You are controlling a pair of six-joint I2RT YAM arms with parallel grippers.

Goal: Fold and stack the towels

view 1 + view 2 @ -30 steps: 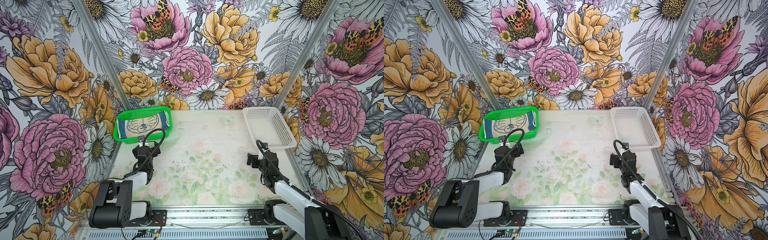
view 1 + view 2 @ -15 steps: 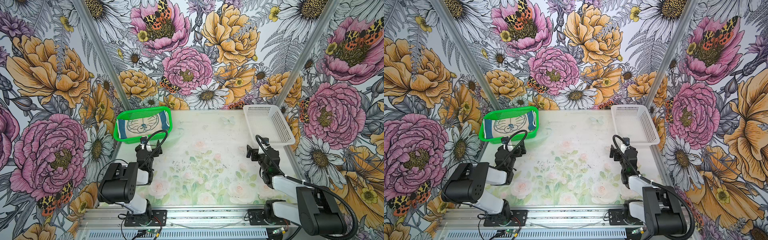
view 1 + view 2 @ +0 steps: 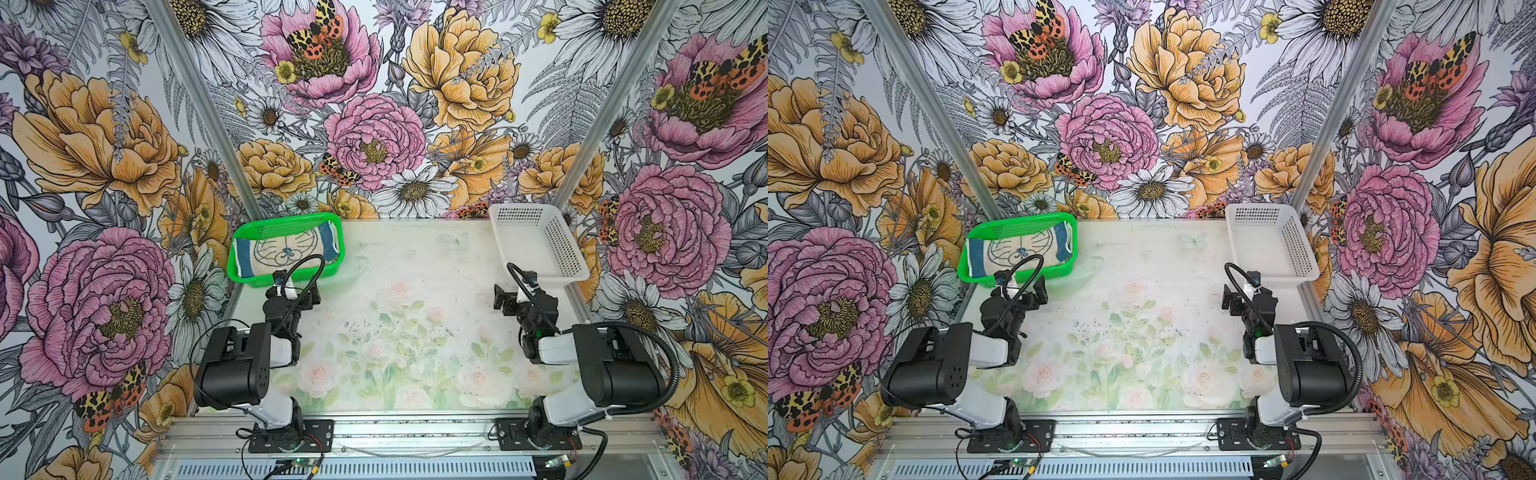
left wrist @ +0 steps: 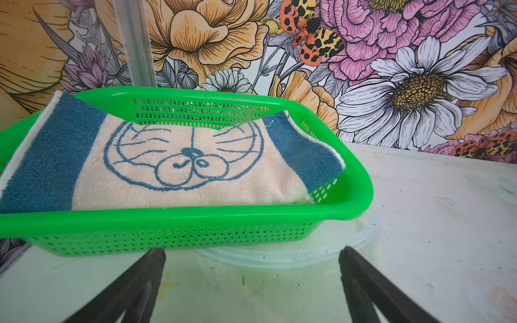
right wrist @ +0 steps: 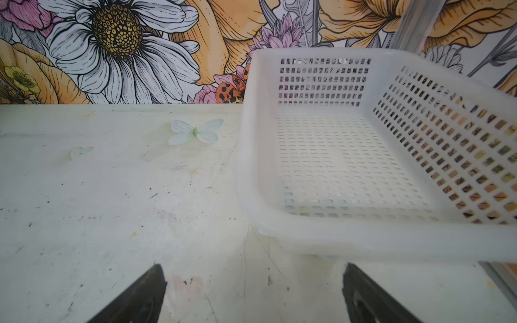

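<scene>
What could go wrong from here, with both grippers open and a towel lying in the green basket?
1. The blue towel rides up over the rim of the green basket; lifting it may drag or tip the basket.
2. Whatever lies under it is hidden, so the left gripper may pinch several layers at once.

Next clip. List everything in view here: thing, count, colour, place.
table: 1, pale floral print, middle of view
walls: 3, bold floral print, around the table
green basket: 1, green, table's far left corner
towel: 1 visible, cream with blue ends and a blue cartoon face, in the green basket
white basket: 1, white, empty, table's far right corner
clear disc: 1, transparent, under the green basket's near edge
left gripper: 1, black, open, empty, facing the green basket
right gripper: 1, black, open, empty, facing the white basket
</scene>
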